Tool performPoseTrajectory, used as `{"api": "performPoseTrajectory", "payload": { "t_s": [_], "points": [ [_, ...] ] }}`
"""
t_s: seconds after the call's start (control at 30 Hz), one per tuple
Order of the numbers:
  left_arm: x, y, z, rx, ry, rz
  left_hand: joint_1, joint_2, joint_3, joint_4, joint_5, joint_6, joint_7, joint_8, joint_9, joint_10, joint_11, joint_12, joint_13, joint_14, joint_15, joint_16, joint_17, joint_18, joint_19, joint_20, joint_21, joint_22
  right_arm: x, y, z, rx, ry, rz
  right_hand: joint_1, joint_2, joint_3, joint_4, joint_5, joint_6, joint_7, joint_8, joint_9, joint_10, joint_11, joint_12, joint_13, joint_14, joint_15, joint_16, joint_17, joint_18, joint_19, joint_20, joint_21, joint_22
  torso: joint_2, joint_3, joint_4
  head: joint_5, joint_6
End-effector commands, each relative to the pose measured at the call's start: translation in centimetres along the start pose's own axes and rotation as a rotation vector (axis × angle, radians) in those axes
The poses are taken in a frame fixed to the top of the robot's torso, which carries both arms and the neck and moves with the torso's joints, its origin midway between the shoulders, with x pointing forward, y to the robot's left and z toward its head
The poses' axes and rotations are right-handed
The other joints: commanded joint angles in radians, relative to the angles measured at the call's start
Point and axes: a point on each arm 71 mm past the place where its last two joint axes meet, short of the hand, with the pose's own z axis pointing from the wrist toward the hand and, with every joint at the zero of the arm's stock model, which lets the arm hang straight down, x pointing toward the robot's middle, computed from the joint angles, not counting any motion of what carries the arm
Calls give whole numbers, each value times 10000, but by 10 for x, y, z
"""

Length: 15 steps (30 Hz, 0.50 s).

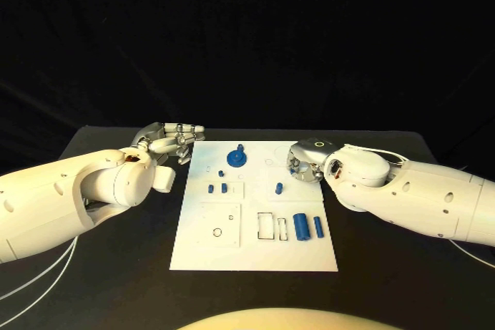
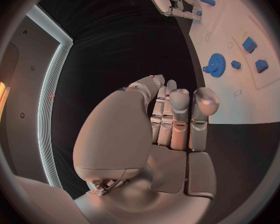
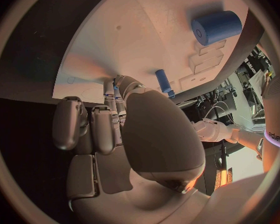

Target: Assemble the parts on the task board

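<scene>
Left hand point(image 1: 170, 140): fingers curled, holding nothing, beside white rectangular task board point(image 1: 207, 255)
Right hand point(image 1: 306, 162): curled, nothing held
Blue toothed plastic gear point(image 1: 237, 157): far middle
Advice: approach slowly, pinch upright

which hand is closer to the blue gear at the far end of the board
Left, narrowly. The left hand hovers off the task board's left edge, level with the blue gear; the right hand is over the opposite edge, slightly farther away.

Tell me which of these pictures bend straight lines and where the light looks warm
Head view: even light, the task board keeps straight edges. Left wrist view: the board's edge curves, and an orange glow tints the left hand. Right wrist view: the board bows too, and the right hand throws a soft shadow on it.
</scene>
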Motion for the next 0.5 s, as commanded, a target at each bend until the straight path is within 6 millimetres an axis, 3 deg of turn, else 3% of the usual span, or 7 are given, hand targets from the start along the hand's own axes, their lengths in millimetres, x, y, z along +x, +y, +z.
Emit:
{"api": "performPoseTrajectory", "payload": {
  "t_s": [0.03,0.33,0.5],
  "points": [
    [3,-2,0,81,189,-90,17,62,-12,-62,35,-25,27,33,-13,-73,31,41,11,-74,-27,-58,-14,124,-61,13,-53,-20,7,2,0,-105,372,-174,-148,0,114,-6,-31,123,-3,-24,23,132,-6,-49,-41,457,3,77,23,-153,92,-8,72,1025,-3,-4,-3,29,-25],
    [3,-2,0,38,185,-31,33,83,-17,-86,34,-50,42,25,-22,-131,45,72,22,-77,-18,-53,-2,122,-52,17,-65,-25,9,3,1,-33,345,-132,-157,242,639,-295,-363,416,-93,65,106,448,-104,-36,-118,470,-89,119,49,-202,205,-83,331,1204,-19,-8,-5,55,-62],
    [2,-1,0,-15,205,16,31,99,-48,-105,16,-107,70,1,-39,-200,66,118,38,6,-3,60,172,69,115,26,108,148,9,2,0,16,225,-89,-292,249,965,-500,-407,505,-113,69,148,574,-126,-98,-197,456,-107,71,-49,-221,243,-109,426,1283,-21,-13,2,59,-75]
  ]
}}
